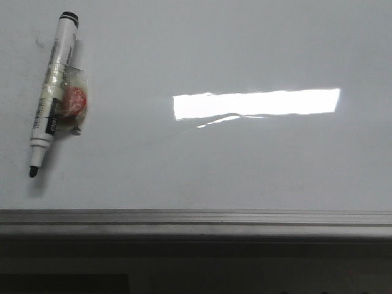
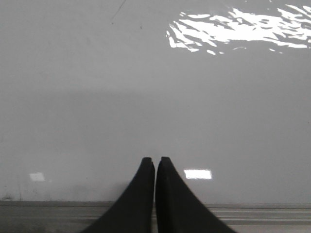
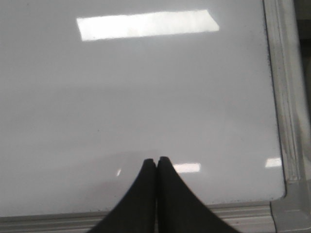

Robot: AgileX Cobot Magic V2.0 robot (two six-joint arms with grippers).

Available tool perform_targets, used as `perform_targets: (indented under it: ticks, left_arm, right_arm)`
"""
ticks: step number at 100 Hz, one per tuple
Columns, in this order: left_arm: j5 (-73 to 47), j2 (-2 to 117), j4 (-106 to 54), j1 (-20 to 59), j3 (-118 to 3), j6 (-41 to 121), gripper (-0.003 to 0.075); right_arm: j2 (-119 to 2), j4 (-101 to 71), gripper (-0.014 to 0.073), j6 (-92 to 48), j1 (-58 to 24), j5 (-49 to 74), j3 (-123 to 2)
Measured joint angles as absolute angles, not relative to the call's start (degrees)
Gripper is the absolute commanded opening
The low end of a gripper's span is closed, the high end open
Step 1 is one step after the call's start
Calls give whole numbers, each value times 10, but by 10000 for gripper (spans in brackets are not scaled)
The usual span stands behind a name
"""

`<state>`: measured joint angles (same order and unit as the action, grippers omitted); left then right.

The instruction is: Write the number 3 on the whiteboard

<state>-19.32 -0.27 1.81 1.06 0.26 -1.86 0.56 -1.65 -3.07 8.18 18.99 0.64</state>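
The whiteboard (image 1: pixel 245 165) fills the front view, glossy white with a grey frame strip (image 1: pixel 196 219) along its near edge. No drawn number 3 shows on it. A white marker (image 1: pixel 52 95) with a black cap end and bare black tip lies on the board at the far left, tip toward the near edge, with a taped red-orange lump (image 1: pixel 76 101) on its side. Neither gripper shows in the front view. My left gripper (image 2: pixel 155 160) is shut and empty above the board near its frame. My right gripper (image 3: pixel 156 159) is shut and empty near the board's corner.
The board's grey frame (image 3: pixel 284 97) and corner show in the right wrist view. A bright lamp reflection (image 1: pixel 257 103) lies on the board's middle. Dark space lies below the near frame edge.
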Motion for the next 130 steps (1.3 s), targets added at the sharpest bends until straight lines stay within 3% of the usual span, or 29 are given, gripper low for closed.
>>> perform_targets:
  ticks: [77,99,130]
  left_arm:
    - [-193,-3,19,11,3,-19,-20]
    - [-187,-3,19,11,3,-19,-20]
    - [-106,-3,-47,11,3,-19,-20]
  right_arm:
    - [6,-17,-66,-31,82,188,6]
    - [6,-17,-66,-32,82,125,6]
    - [6,-17,-66,-32,82,86,6]
